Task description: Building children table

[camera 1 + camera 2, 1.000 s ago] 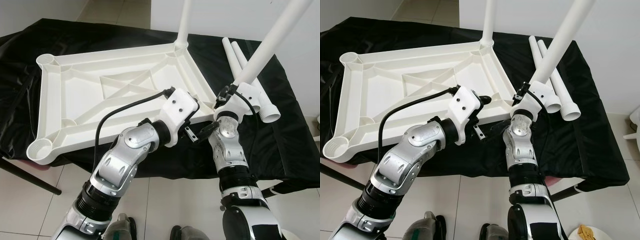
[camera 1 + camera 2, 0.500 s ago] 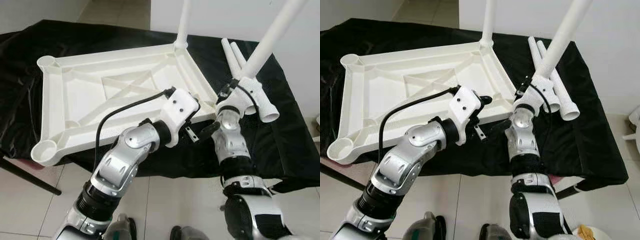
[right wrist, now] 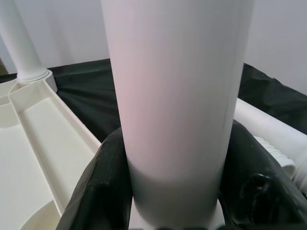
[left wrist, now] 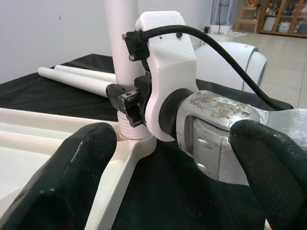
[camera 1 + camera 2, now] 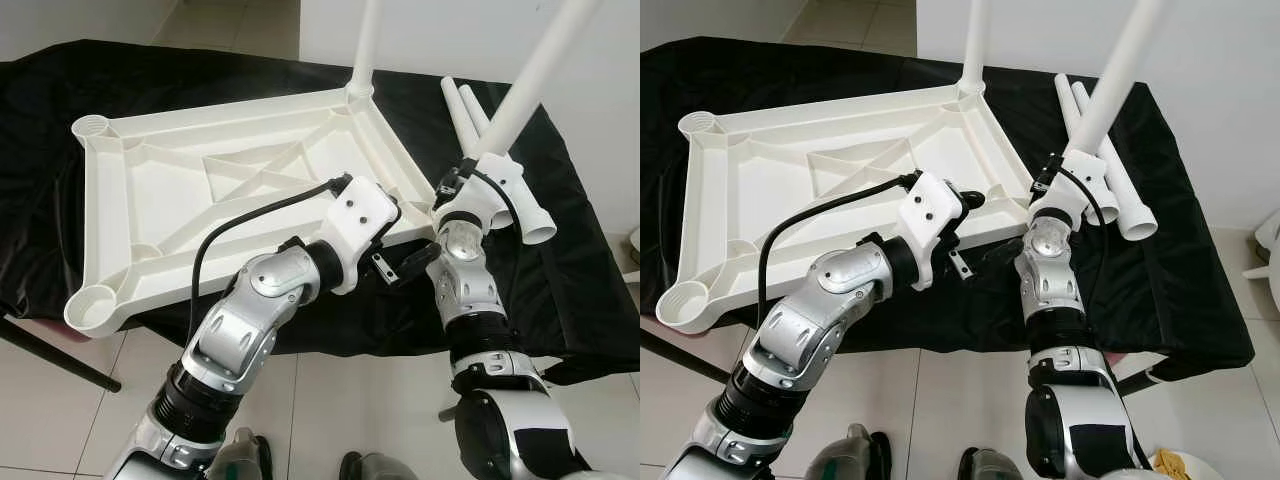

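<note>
On black-draped tabletop point(image 5: 560, 300), white plastic kids' table top point(image 5: 240, 200) lies upside down w/ ribbed underside up, an X-brace at centre. One leg point(image 5: 364, 45) stands upright in the corner socket at 12 o'clock. Empty round sockets at 10 o'clock point(image 5: 92, 124) and 7 o'clock point(image 5: 90, 300) corners.

Right claw point(image 3: 175, 191) sits at the 4 o'clock corner of the table top, fingers point(image 3: 103, 187) clamped snug on both sides of a second white leg point(image 5: 530, 80), low on its shaft, just above the ribbed base at that corner socket. That leg rises tilted toward 1 o'clock.

Left claw point(image 4: 177, 158) hovers just beside the right wrist, at about 5 o'clock of the table top's edge; its fingers point(image 4: 72, 177) spread wide, holding nothing, w/ the right wrist housing framed between them.

Two spare legs point(image 5: 480, 130) lie side by side on the cloth at 2 o'clock, just beyond the held leg, flared ends pointing toward 4 o'clock.
</note>
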Motion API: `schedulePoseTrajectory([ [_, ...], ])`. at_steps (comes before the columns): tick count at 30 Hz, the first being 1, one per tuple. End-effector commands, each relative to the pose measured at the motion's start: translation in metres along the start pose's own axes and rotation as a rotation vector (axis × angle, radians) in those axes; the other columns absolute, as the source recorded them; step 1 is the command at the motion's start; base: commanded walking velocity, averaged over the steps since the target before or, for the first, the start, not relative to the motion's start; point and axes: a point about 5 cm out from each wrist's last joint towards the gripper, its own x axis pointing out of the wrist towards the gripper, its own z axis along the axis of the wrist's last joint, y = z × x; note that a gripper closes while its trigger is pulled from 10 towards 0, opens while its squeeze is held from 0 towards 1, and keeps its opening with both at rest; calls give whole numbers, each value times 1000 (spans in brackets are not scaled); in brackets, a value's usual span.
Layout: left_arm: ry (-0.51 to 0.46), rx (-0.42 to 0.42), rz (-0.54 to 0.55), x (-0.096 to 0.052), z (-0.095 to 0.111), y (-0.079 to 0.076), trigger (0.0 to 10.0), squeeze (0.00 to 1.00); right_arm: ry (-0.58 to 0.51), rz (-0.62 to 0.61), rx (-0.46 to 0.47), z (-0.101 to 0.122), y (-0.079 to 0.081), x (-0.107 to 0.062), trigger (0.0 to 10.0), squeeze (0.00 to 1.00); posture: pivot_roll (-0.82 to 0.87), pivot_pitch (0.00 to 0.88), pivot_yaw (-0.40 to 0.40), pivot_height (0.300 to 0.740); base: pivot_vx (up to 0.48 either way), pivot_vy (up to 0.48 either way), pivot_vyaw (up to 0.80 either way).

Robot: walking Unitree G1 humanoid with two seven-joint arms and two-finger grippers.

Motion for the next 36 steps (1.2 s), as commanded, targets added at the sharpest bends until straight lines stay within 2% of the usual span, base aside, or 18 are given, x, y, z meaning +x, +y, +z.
schedulePoseTrajectory([
  [1,-17,11,-2,1,4,-3,10000,0,179,4,-81,-46,-12,-14,10000,0,35,107,-21,740,0,0,0],
  [8,-18,10,-13,2,4,-5,10000,0,177,66,-161,-57,-18,-20,10000,0,28,103,-18,740,0,0,0],
  [20,-19,9,-19,2,4,-7,10000,0,258,45,-109,-73,-32,-28,10000,0,30,104,-17,740,0,0,0],
  [24,-17,9,-21,1,4,-7,10000,0,365,-35,29,-84,-45,-27,10000,0,29,104,-17,740,0,0,0],
  [31,-18,10,-20,1,5,-6,10000,0,365,-45,8,-86,-49,-29,10000,0,27,112,-9,740,0,0,0],
  [36,-17,9,-19,1,5,-6,10000,0,356,-22,0,-85,-44,-30,10000,0,27,117,-7,740,0,0,0],
])
